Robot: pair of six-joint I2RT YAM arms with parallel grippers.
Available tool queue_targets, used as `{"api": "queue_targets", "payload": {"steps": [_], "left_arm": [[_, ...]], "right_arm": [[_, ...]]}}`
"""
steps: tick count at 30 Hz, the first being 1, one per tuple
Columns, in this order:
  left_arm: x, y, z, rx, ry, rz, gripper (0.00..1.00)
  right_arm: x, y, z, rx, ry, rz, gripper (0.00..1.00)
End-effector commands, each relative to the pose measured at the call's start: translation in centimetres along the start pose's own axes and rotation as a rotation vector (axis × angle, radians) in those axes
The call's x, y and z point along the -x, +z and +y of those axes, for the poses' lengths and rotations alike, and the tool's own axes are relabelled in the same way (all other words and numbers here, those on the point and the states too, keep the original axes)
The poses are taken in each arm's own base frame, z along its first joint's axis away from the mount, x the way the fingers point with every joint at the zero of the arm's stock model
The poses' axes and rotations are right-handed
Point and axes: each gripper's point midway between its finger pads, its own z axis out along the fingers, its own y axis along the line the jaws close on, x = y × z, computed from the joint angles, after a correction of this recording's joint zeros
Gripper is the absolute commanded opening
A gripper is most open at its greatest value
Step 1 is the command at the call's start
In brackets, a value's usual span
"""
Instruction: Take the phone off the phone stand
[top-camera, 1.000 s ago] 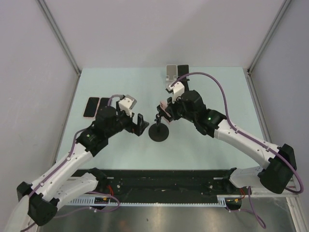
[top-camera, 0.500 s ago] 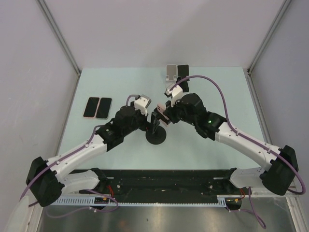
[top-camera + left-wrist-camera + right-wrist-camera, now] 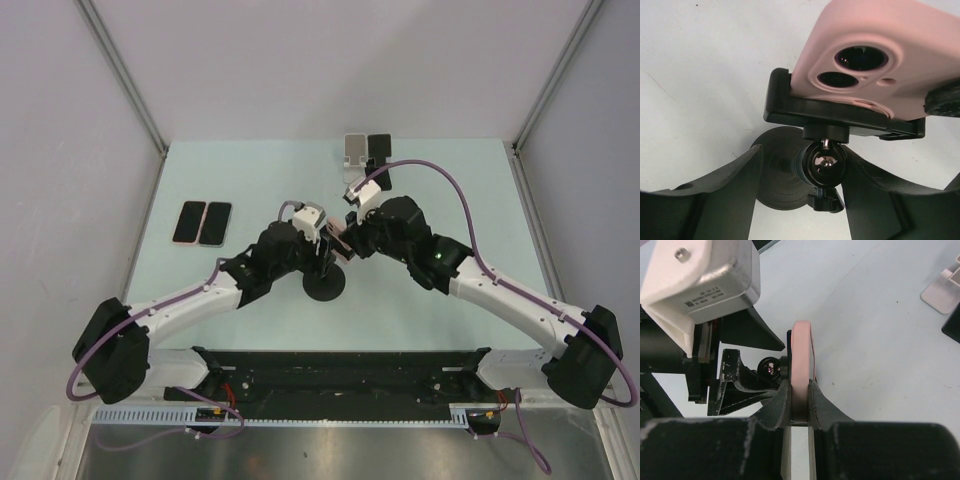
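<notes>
The left hand (image 3: 322, 256) has swung in to the stand (image 3: 325, 287) since a second ago. The overhead view barely shows the phone (image 3: 880, 55). The left wrist view shows its smooth pink case and twin lenses, seated in the stand's black plastic cradle (image 3: 790, 107) above a shiny ball joint (image 3: 824, 164). The left fingers (image 3: 715, 200) stand half-wide either side of that ball, possibly touching. The right hand (image 3: 799, 410) pinches the phone's rounded edge.

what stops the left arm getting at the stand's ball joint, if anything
Likely nothing: the left fingers flank the ball joint, gap clear, and the phone sits above it, pinched by the right fingers.
</notes>
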Motion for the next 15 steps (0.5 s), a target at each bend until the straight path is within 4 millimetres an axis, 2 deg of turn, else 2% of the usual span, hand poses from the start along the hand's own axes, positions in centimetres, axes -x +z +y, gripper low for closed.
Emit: {"api": "queue_targets", "payload": {"steps": [1, 3, 6, 7, 9, 10, 11, 13, 14, 15], "left_arm": [[0.8, 0.4, -0.3, -0.006, 0.007, -0.055, 0.61], [1.1, 0.4, -0.4, -0.013, 0.019, -0.07, 0.56], [1.4, 0.3, -0.6, -0.02, 0.034, -0.086, 0.38], [1.2, 0.3, -0.7, -0.024, 0.036, -0.085, 0.27], [1.3, 0.1, -0.9, -0.032, 0.044, -0.096, 0.16], [1.0, 0.1, -1.0, -0.035, 0.046, -0.091, 0.08], [0.9, 0.0, -1.0, -0.037, 0.045, -0.094, 0.04], [0.6, -0.2, -1.1, -0.042, 0.038, -0.091, 0.0], [0.5, -0.3, -1.2, -0.043, 0.031, -0.091, 0.0], [0.4, -0.3, -1.2, -0.046, 0.027, -0.089, 0.0]], "right_arm": [[2.3, -0.9, 1.4, 0.065, 0.001, -0.092, 0.0], [2.2, -0.7, 1.5, 0.07, 0.006, -0.089, 0.0], [1.8, -0.7, 1.5, 0.073, 0.009, -0.082, 0.03], [1.8, -0.8, 1.4, 0.067, 0.014, -0.086, 0.05], [1.9, -0.9, 1.2, 0.054, 0.022, -0.097, 0.15], [1.9, -1.0, 1.0, 0.043, 0.025, -0.104, 0.2], [1.9, -1.1, 0.9, 0.034, 0.026, -0.112, 0.32], [2.4, -1.6, 0.7, 0.026, 0.022, -0.162, 0.45], [2.4, -1.7, 0.6, 0.023, 0.018, -0.173, 0.64], [3.4, -1.9, 0.6, 0.024, 0.024, -0.23, 0.74]]}}
